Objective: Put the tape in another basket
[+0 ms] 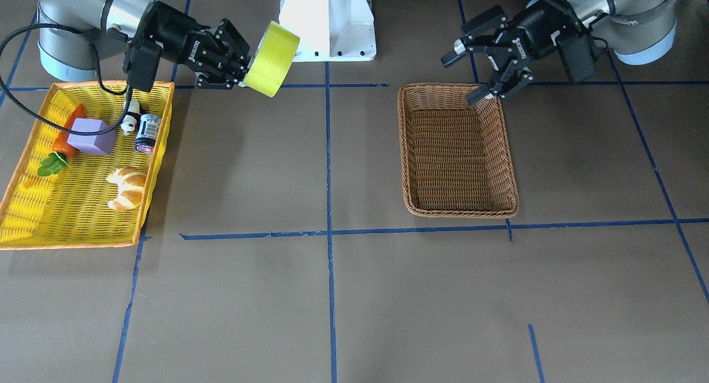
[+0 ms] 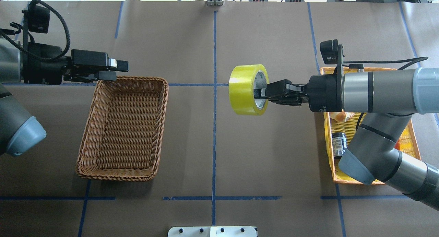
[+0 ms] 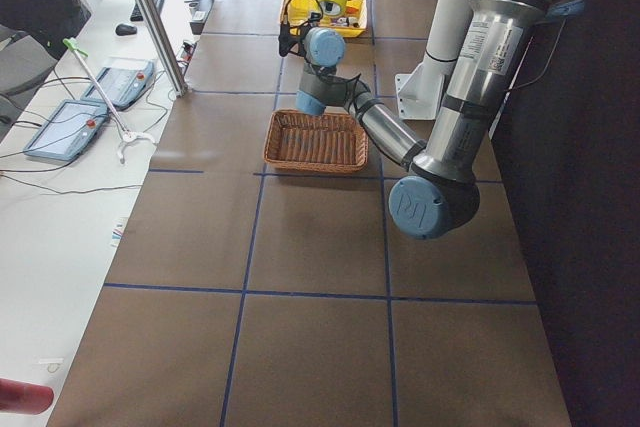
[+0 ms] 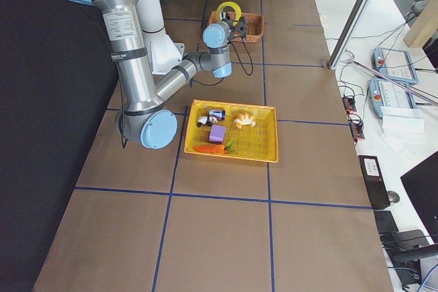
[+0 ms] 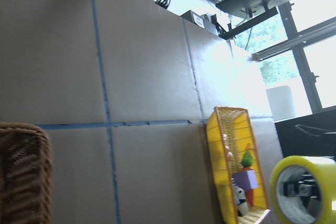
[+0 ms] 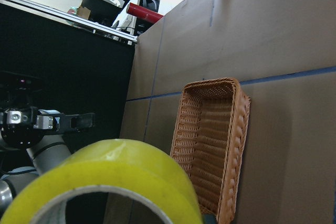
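The right end effector (image 2: 263, 93) is clamped on the tape (image 2: 241, 90), one finger apparently inside the core. It holds the roll above the surface (image 2: 274, 154), between the yellow basket (image 2: 328, 151) and the wicker basket (image 2: 120, 174). The left end effector (image 2: 116, 69) hovers with its fingers apart over the wicker basket's far corner.

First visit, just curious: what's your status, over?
Right gripper shut on tape, held above mid-table. Left gripper open near wicker basket. Nothing between them.
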You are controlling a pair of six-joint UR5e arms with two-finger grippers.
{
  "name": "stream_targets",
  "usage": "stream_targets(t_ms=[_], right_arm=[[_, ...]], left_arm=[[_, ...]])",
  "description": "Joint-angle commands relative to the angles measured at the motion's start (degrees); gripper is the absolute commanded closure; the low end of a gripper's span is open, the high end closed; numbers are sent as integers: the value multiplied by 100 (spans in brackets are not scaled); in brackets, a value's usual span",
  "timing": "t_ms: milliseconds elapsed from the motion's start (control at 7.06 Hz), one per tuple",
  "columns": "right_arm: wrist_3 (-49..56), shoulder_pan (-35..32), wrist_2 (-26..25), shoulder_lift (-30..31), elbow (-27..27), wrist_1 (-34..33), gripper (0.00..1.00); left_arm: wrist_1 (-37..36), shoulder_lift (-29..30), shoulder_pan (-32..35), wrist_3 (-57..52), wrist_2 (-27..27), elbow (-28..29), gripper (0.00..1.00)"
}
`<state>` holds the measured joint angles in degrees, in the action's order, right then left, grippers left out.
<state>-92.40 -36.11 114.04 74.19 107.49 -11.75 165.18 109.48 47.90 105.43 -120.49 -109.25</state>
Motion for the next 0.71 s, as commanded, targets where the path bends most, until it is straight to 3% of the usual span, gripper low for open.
stream_targets(t_ms=[0, 283, 567], right_arm=[[-23, 331, -223, -10, 26, 600, 100], [-206, 586, -468, -36, 34, 1357, 100], [-225, 736, -707, -212, 26, 1359, 100]], left_arm=[[330, 240, -664, 1328, 944, -533, 0], [339, 249, -1001, 1366, 1212, -782, 0], [339, 424, -1265, 1488, 1256, -782, 0]])
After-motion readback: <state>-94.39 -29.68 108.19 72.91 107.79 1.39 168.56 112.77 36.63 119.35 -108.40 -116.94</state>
